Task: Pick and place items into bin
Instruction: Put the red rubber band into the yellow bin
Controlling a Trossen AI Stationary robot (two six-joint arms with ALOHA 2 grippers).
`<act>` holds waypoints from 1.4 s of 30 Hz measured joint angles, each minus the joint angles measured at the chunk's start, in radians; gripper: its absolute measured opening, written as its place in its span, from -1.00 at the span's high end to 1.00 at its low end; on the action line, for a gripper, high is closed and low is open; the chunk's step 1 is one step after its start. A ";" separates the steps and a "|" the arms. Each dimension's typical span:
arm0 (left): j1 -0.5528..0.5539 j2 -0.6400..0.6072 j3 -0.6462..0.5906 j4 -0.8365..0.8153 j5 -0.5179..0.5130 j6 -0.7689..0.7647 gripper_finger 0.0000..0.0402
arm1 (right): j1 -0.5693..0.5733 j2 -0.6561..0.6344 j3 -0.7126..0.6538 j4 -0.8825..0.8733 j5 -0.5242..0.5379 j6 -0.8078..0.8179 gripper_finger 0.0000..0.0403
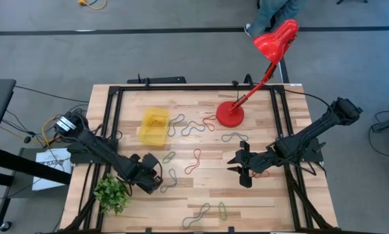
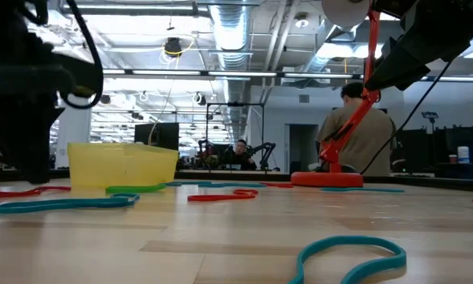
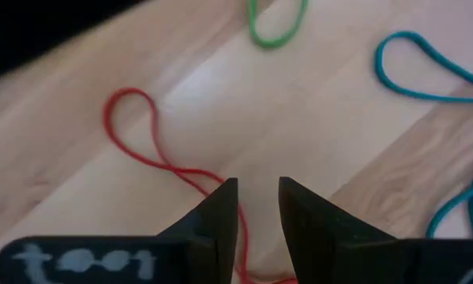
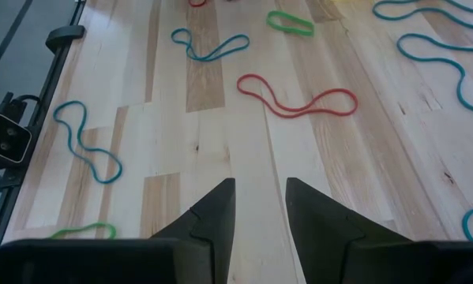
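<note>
You are at the reaching step, with nothing lifted yet: your left gripper hangs low over a red loop lying flat on the wooden table, its two dark fingers standing a narrow gap apart with the band running under that gap, and they hold nothing that I can see. The next move, as I judge it, calls for a straight drop so the tips straddle that thin strand, then a close tight enough to pinch something so flat and floppy; expect it to slip or to drape unevenly when raised. Just past that loop in the left wrist view lie a green one and a teal one, near enough that you should keep the fingers off them. Your right gripper waits over bare boards on the right half of the table, fingers likewise slightly parted and empty, with another red loop and a teal squiggle ahead of it. The items are many thin, squiggly bands in red, green, teal and grey, scattered across the middle and near edge of the table, all lying limp and separate. Farther back, the bin sits toward the far left, a translucent yellow tray with low walls, and something yellow seems to lie in it. Beyond it to the right stands a red lamp, and a small green plant sits by the left arm.
</note>
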 joint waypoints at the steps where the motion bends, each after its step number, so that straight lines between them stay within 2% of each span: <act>1: 0.000 0.000 -0.011 0.014 0.000 -0.001 0.59 | 0.000 0.000 0.000 0.000 0.000 0.000 0.47; 8: 0.000 -0.002 -0.056 0.009 -0.009 -0.058 0.59 | 0.000 0.000 0.000 0.000 0.000 0.000 0.47; 17: 0.000 -0.002 -0.058 0.010 -0.020 -0.064 0.59 | 0.000 0.000 0.000 0.000 0.000 0.000 0.47; 23: 0.027 -0.002 -0.058 0.010 -0.013 0.000 0.60 | 0.000 0.000 0.000 0.000 0.000 0.000 0.47; 26: 0.046 -0.002 -0.057 0.010 0.004 0.060 0.70 | 0.000 0.000 0.000 0.000 0.000 0.000 0.47; 30: 0.060 -0.002 -0.057 0.006 0.003 0.103 0.94 | 0.000 0.000 0.000 0.000 0.000 0.000 0.47; 33: 0.060 -0.001 -0.053 0.002 -0.005 0.115 0.97 | 0.000 0.000 0.000 0.000 0.000 0.000 0.47; 38: 0.064 0.004 0.041 -0.090 -0.067 0.175 1.00 | 0.000 0.000 0.000 0.000 0.000 0.000 0.47; 42: 0.062 0.003 0.185 -0.269 -0.165 0.223 1.00 | 0.000 0.000 0.000 0.000 0.000 0.000 0.47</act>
